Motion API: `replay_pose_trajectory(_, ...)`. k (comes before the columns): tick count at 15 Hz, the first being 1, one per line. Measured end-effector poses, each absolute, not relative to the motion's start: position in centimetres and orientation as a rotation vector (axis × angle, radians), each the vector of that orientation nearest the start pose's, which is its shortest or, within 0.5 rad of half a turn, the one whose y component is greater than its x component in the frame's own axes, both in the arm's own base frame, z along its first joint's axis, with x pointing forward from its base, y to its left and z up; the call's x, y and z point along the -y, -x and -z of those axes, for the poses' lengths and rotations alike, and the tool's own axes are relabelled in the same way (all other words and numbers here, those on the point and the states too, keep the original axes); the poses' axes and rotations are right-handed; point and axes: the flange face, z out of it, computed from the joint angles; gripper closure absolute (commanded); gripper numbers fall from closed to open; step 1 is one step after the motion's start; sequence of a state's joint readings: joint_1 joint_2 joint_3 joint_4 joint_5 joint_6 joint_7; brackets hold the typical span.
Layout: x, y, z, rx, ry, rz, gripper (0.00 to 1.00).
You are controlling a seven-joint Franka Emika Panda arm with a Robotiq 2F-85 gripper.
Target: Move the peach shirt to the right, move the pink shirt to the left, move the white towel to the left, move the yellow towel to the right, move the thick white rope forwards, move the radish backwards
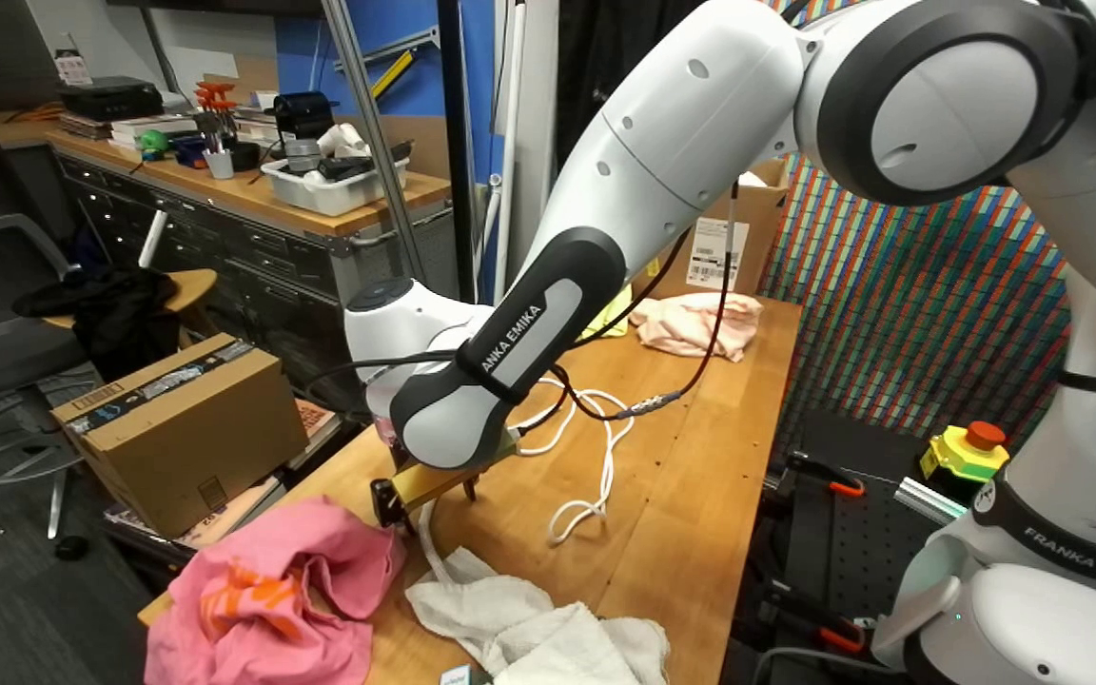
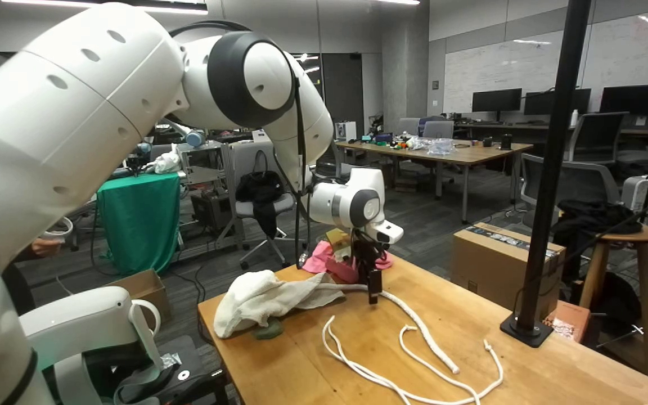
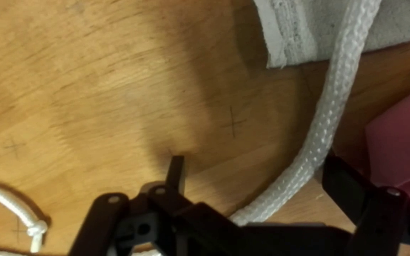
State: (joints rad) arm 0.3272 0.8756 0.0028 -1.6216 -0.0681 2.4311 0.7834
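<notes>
- Wrist view: your fingers [image 3: 175, 174] stand wide apart. The thick white rope [image 3: 335, 89] curves across the gap between them, right beside one finger; you can't tell whether the two touch.
- Wrist view again: the pink shirt [image 3: 404, 138] lies just outside that finger, and ahead of the fingers the rope crosses a corner of the white towel [image 3: 319, 32]. Outside the opposite finger, well apart, you have the knotted end of a thin white cord [image 3: 12, 206].
- In an exterior view, your fingers are low over the desk [image 1: 681, 514], the pink shirt just beside them. Well apart from them, past the thin white cord, lie the peach shirt [image 1: 695, 325] and, next to it, the yellow towel [image 1: 616, 312], partly hidden.
- In an exterior view, the rope runs from the white towel past your fingers and ends farther out on the desk. At the towel's edge is a dark green thing [image 2: 269, 331] you can't identify.
</notes>
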Motion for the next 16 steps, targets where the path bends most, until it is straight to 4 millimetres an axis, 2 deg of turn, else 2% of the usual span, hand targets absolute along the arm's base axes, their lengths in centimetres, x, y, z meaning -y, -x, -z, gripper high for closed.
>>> replay_pose_trajectory(9, -20.8, -64.1, -10.1, -0.702, 3.095, -0.107, 0.0)
replay_pose_trajectory(10, -20.5, -64.2, -10.1, -0.716, 3.082, -0.116, 0.08)
replay_pose_trajectory(11, -20.1, -64.3, -10.0, -0.729, 3.069, -0.125, 0.23)
replay_pose_trajectory(16, -18.0, -65.0, -10.2, -0.788, 3.005, -0.16, 0.63)
